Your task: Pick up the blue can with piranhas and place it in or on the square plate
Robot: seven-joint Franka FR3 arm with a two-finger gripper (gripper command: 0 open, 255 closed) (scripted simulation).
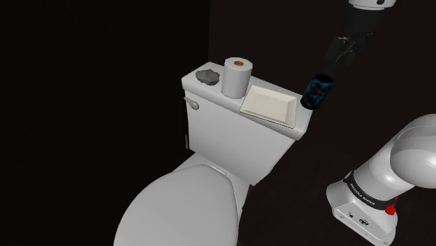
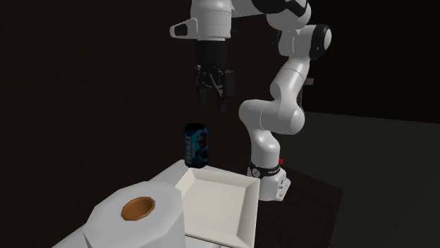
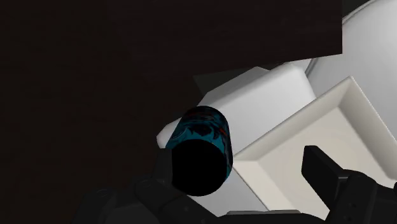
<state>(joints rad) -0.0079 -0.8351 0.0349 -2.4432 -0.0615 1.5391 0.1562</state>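
Toilet tank (image 1: 237, 140) bears one square plate (image 1: 269, 105); one blue can (image 1: 318, 91) nearby

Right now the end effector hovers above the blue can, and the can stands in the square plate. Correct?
Not quite. The end effector does hover above the blue can, but the can stands beside the square plate, not in it. The shoulder view shows the can clear of the plate's rim.
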